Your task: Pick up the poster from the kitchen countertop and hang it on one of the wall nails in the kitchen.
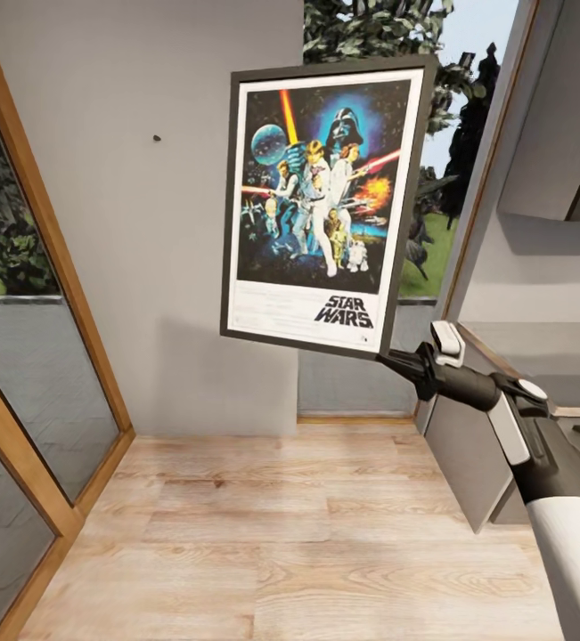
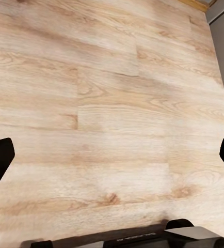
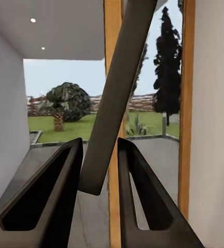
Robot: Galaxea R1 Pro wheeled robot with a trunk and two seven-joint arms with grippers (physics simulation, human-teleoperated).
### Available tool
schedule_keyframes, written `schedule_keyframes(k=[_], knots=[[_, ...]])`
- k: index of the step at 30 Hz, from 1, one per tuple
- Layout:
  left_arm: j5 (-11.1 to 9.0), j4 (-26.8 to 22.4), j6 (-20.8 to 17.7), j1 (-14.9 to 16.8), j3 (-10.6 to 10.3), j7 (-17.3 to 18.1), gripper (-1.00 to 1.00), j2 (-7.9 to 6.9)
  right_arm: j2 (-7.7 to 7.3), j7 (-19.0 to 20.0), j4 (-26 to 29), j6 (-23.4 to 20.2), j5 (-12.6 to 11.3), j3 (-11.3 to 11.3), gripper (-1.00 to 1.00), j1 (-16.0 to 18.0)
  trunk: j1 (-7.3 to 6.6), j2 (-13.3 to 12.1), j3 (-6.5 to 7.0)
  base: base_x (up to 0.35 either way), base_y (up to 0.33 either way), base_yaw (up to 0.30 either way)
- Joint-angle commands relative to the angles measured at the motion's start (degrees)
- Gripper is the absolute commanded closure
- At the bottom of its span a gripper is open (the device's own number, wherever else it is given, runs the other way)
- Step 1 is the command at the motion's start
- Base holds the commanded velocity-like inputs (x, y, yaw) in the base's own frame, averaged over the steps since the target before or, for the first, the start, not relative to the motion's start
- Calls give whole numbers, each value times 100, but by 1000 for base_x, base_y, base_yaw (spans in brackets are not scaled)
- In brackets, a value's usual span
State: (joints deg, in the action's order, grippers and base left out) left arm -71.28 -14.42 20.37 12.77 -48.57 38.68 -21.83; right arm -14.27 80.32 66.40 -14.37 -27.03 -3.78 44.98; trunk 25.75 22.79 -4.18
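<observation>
While the right gripper (image 1: 395,360) is clenching its jaws on the poster's (image 1: 321,200) lower corner, the frame is rising upright above them, the wall nail (image 1: 157,138) lying well leftward, left gripper (image 2: 112,155) released.

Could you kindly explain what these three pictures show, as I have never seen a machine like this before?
This is a simulated two-armed robot on wheels. The large picture comes from a camera on its head; the other two come from cameras near each arm's tool. In the head view, the right tool holds the framed poster by its lower corner, up in front of a grey wall with a small nail. The right wrist view shows the poster's edge clamped between the two fingers. The left wrist view looks down at the wooden floor, its left tool open.
</observation>
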Motion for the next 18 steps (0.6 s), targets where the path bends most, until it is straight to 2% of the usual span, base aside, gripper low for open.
schedule_keyframes(k=[1,18], knots=[[-46,-1,28,7,-48,8,-100,-3,-1,18,-14,-61,-18,3,100,18,4,13,-13,0,0,0],[-44,10,28,7,-60,8,-100,-2,-15,52,-23,-65,-4,86,100,45,4,13,-13,0,0,0]])
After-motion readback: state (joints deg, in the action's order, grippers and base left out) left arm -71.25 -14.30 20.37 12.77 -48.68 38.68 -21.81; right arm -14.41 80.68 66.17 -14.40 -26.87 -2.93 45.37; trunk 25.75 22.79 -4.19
